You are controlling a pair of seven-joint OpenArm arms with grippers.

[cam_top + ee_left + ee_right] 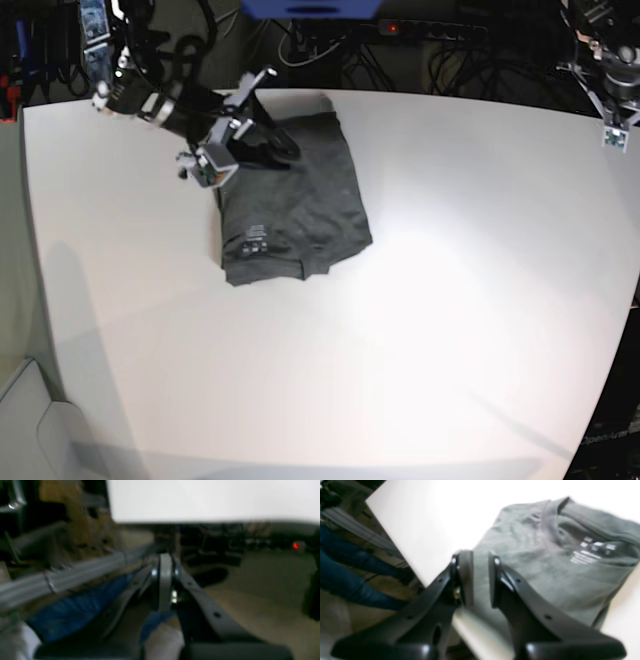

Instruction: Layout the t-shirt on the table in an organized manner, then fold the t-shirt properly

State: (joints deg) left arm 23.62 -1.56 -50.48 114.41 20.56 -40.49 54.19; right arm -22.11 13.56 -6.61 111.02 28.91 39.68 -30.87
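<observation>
**Inspector:** Now, report from the left of the base view across to the right. Where does the cloth lie from your pincer?

**Robot:** At the far left, my right gripper [268,140] hangs over the far end of the t-shirt [300,205]. The t-shirt lies already folded into a compact rectangle on the table [420,330], in its far-left part. Its long axis runs from the far edge towards the near one, and the pale label mark [254,240] sits at the near-left corner. From the right wrist view, the cloth spreads ahead of and beneath the fingers [466,577], collar turned away from me.

**Inspector:** State of that pincer?

**Robot:** Parted by a narrow gap, with nothing between the jaws. I see grey cloth through the gap, not pinched in it. Whether the tips brush the fabric, I cannot tell; the view is blurred.

**Inspector:** And further right?

**Robot:** The middle and right of the table carry nothing of the task. My left gripper [162,580] is at the far right, off the table's edge and well apart from the t-shirt. Its jaws are clenched pad to pad on nothing.

**Inspector:** Your judgement?

**Robot:** The right arm is plainly the nearer. The fold looks complete, so any coming move is mine on that side: a small tidy of the far edge, or a lift clear.
</observation>
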